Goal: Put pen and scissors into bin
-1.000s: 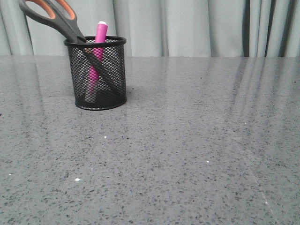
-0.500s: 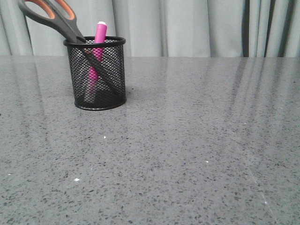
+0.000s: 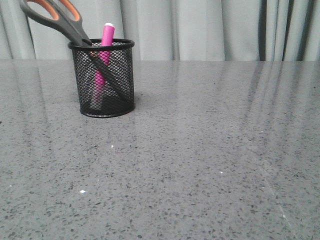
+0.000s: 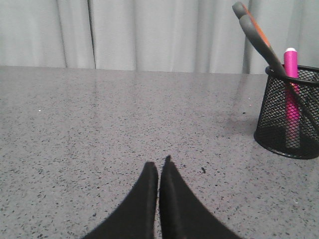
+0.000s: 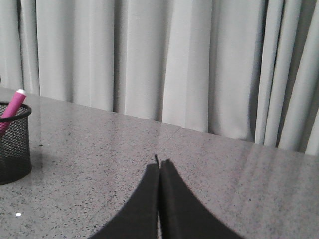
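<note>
The black mesh bin (image 3: 124, 95) stands on the grey table at the far left in the front view. The pink pen (image 3: 107, 35) stands inside it, its pale end above the rim. The scissors (image 3: 55, 16) lean in the bin, blades down, orange-lined handles sticking out up and left. The bin (image 4: 279, 130), pen (image 4: 291, 62) and scissors (image 4: 255, 31) also show in the left wrist view. The right wrist view shows the bin (image 5: 17, 152) and pen (image 5: 14, 110). My left gripper (image 4: 158, 167) and right gripper (image 5: 159, 165) are both shut and empty, low over the table, away from the bin. Neither gripper shows in the front view.
The speckled grey table (image 3: 200, 150) stretches wide to the right of the bin and in front of it. Pale curtains (image 3: 200, 30) hang behind the table's far edge.
</note>
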Action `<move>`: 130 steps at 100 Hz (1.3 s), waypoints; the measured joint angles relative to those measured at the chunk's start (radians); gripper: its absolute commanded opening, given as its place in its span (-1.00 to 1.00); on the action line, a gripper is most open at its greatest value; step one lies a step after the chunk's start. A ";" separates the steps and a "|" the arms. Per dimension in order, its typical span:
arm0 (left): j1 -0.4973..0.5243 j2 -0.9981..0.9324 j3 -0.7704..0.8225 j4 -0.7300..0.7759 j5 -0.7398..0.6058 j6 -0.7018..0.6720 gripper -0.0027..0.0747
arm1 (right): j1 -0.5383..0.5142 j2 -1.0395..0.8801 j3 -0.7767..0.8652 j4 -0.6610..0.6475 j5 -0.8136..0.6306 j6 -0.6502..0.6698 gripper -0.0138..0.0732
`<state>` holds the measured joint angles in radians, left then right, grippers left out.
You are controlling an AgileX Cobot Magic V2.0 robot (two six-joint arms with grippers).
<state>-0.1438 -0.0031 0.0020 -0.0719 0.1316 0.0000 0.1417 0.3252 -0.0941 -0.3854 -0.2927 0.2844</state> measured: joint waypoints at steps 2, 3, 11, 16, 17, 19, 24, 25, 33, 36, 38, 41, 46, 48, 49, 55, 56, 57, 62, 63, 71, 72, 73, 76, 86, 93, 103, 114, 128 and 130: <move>0.000 0.000 0.000 0.000 0.000 0.000 -0.99 | 0.000 0.000 0.000 0.026 0.008 -0.003 -0.84; 0.000 0.000 0.000 0.000 0.000 0.000 -0.99 | 0.000 -0.002 0.000 0.035 0.015 -0.008 -0.84; 0.000 0.000 0.000 0.000 0.000 0.000 -0.99 | 0.000 -0.002 0.000 0.146 0.071 -0.069 -0.84; 0.000 0.000 0.000 0.000 0.000 0.000 -0.99 | 0.000 -0.006 0.000 0.209 0.099 -0.124 -0.84; 0.000 0.000 0.000 0.000 0.000 0.000 -0.99 | 0.000 -0.006 0.000 0.216 0.105 -0.141 -0.84; 0.000 0.000 0.000 0.000 0.000 0.000 -0.99 | 0.000 -0.009 0.000 0.239 0.110 -0.166 -0.84; 0.000 0.000 0.000 0.000 0.000 0.000 -0.99 | 0.000 -0.017 0.000 0.295 0.130 -0.225 -0.84; 0.000 0.000 0.000 0.000 0.000 0.000 -0.99 | 0.000 -0.018 0.000 0.304 0.133 -0.233 -0.84; 0.000 0.000 0.000 0.000 0.000 0.000 -0.99 | 0.000 -0.048 0.000 0.379 0.175 -0.302 -0.84; 0.000 0.000 0.000 0.000 0.000 0.000 -0.99 | 0.000 -0.062 0.000 0.385 0.197 -0.316 -0.84; 0.000 0.000 0.000 0.000 0.000 0.000 -0.99 | 0.000 -0.073 0.002 0.394 0.208 -0.325 -0.84; 0.000 0.000 0.000 0.000 0.000 0.000 -0.99 | 0.000 -0.089 0.006 0.399 0.222 -0.332 -0.84; 0.000 0.000 0.000 0.000 0.000 0.000 -0.99 | 0.000 -0.119 0.019 0.400 0.241 -0.340 -0.84; 0.000 0.000 0.000 0.000 0.000 0.000 -0.99 | 0.000 -0.132 0.027 0.400 0.246 -0.342 -0.84; 0.000 0.000 0.000 0.000 0.000 0.000 -0.99 | 0.000 -0.141 0.030 0.401 0.247 -0.342 -0.84; 0.000 0.000 0.000 0.000 0.000 0.000 -0.99 | 0.000 -0.175 0.063 0.402 0.260 -0.346 -0.84; 0.000 0.000 0.000 0.000 0.000 0.000 -0.99 | -0.002 -0.182 0.067 0.402 0.259 -0.346 -0.84; 0.000 0.000 0.000 0.000 0.000 0.000 -0.99 | -0.002 -0.186 0.072 0.402 0.262 -0.348 -0.84; 0.000 0.000 0.000 0.000 0.000 0.000 -0.99 | -0.009 -0.211 0.102 0.406 0.272 -0.351 -0.84; 0.000 0.000 0.000 0.000 0.000 0.000 -0.99 | -0.011 -0.218 0.102 0.406 0.275 -0.351 -0.84; 0.000 0.000 0.000 0.000 0.000 0.000 -0.99 | -0.028 -0.258 0.105 0.408 0.306 -0.351 -0.84; 0.000 0.000 0.000 0.000 0.000 0.000 -0.99 | -0.030 -0.266 0.105 0.408 0.306 -0.351 -0.84; 0.000 0.000 0.000 0.000 0.000 0.000 -0.99 | -0.033 -0.270 0.105 0.408 0.312 -0.351 -0.84; 0.000 0.000 0.000 0.000 0.000 0.000 -0.99 | -0.042 -0.286 0.105 0.408 0.325 -0.351 -0.84; 0.000 0.000 0.000 0.000 0.002 0.000 -0.99 | -0.069 -0.330 0.105 0.404 0.372 -0.351 -0.84; 0.000 0.000 0.000 0.000 0.002 0.000 -0.99 | -0.080 -0.333 0.105 0.395 0.400 -0.351 -0.84; 0.000 0.000 0.000 0.000 0.002 0.000 -0.99 | -0.084 -0.333 0.105 0.385 0.419 -0.351 -0.84; 0.000 0.000 0.000 0.000 0.002 0.000 -0.99 | -0.084 -0.334 0.105 0.385 0.419 -0.351 -0.84; 0.000 0.000 0.000 0.000 0.002 0.000 -0.99 | -0.084 -0.336 0.105 0.385 0.419 -0.351 -0.84; 0.000 0.000 0.000 0.000 0.002 0.000 -0.99 | -0.084 -0.336 0.105 0.385 0.419 -0.351 -0.84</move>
<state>-0.1438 -0.0031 0.0020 -0.0719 0.1336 0.0000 0.0575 -0.0104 0.0106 0.0000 0.1258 -0.0661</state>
